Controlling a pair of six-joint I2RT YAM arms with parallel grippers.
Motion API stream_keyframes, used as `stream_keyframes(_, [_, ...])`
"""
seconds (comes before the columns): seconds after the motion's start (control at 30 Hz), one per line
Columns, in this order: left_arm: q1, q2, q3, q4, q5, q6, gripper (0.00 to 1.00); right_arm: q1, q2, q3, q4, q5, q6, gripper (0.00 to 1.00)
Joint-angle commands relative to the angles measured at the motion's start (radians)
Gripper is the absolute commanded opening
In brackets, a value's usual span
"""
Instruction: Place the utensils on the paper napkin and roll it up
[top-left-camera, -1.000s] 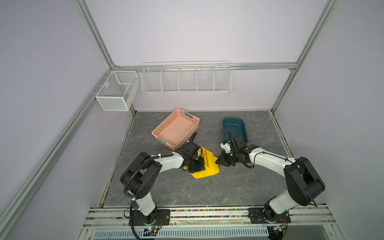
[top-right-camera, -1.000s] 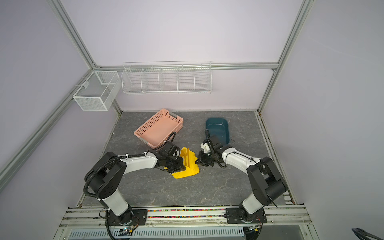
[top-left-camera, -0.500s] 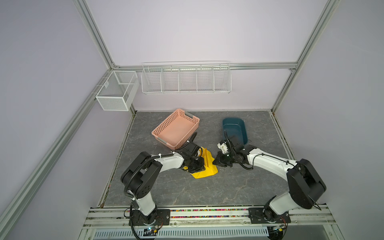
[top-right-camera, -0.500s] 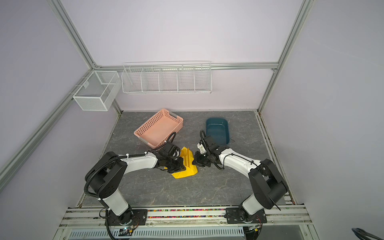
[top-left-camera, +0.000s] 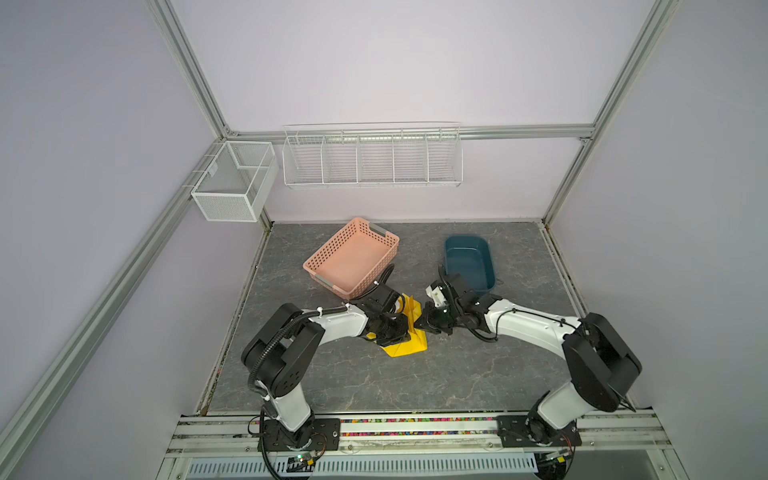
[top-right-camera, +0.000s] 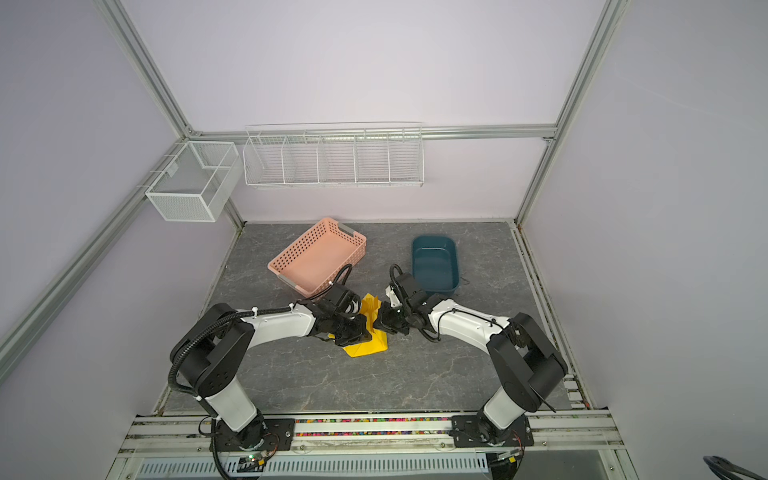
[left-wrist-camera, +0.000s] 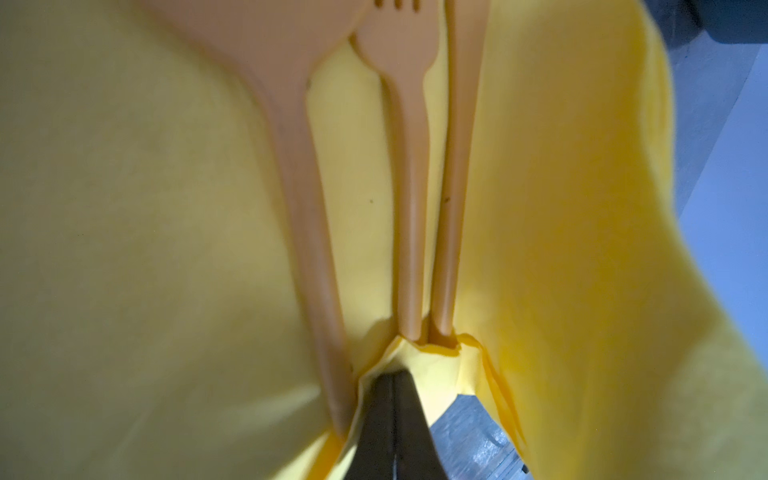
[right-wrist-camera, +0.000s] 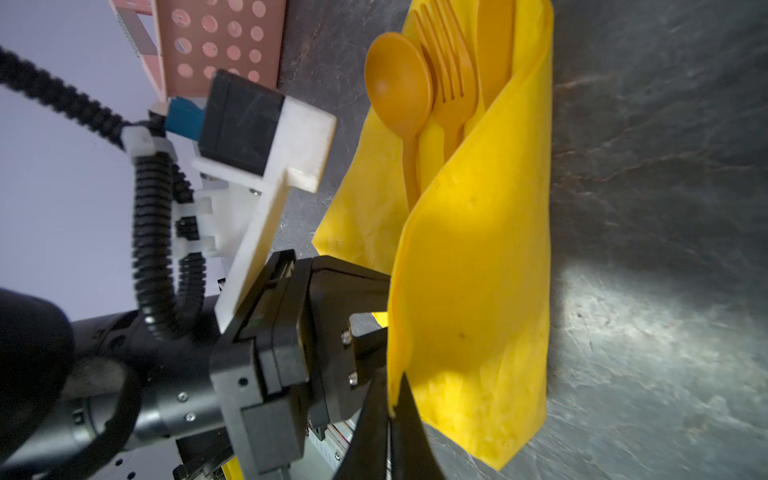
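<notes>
Left hand (left-wrist-camera: 392, 388) and right hand (right-wrist-camera: 391, 395) each clamped on an edge of thin bright yellow paper napkin (right-wrist-camera: 469, 291), raised around 3 slim orange-gold utensils (right-wrist-camera: 451, 95) on grey table (right-wrist-camera: 665, 208).

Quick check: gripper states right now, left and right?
left gripper: closed, pinching the paper napkin at its edge.
right gripper: closed on the paper napkin's raised flap.

The folded paper napkin (right-wrist-camera: 469, 291) hides the handles of the utensils (right-wrist-camera: 449, 87) from the right wrist camera.

Centre of frame: napkin (top-left-camera: 405, 347) on the table (top-left-camera: 457, 374) with spoon (right-wrist-camera: 397, 87), fork (right-wrist-camera: 451, 91) and knife (right-wrist-camera: 492, 54) side by side in its fold; basket (top-left-camera: 374, 274) up-left of it, tub (top-left-camera: 469, 259) up-right.
</notes>
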Motion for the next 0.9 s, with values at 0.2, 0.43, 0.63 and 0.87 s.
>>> stream_keyframes(0.2, [-0.003,-0.031,-0.015,0.001,-0.030,-0.005,0.00,0.015,0.074,-0.012,0.161,-0.044,0.115,0.07])
stream_keyframes(0.43, [-0.002,-0.107,-0.023,-0.060,-0.068,0.002,0.00,0.022,0.111,-0.015,0.195,-0.057,0.126,0.07])
stream_keyframes(0.63, [-0.002,-0.170,-0.058,-0.134,-0.101,0.009,0.00,0.028,0.131,-0.013,0.204,-0.070,0.124,0.07])
stream_keyframes(0.87, [-0.002,-0.179,-0.114,-0.129,-0.076,0.011,0.00,0.045,0.157,-0.007,0.210,-0.085,0.119,0.07])
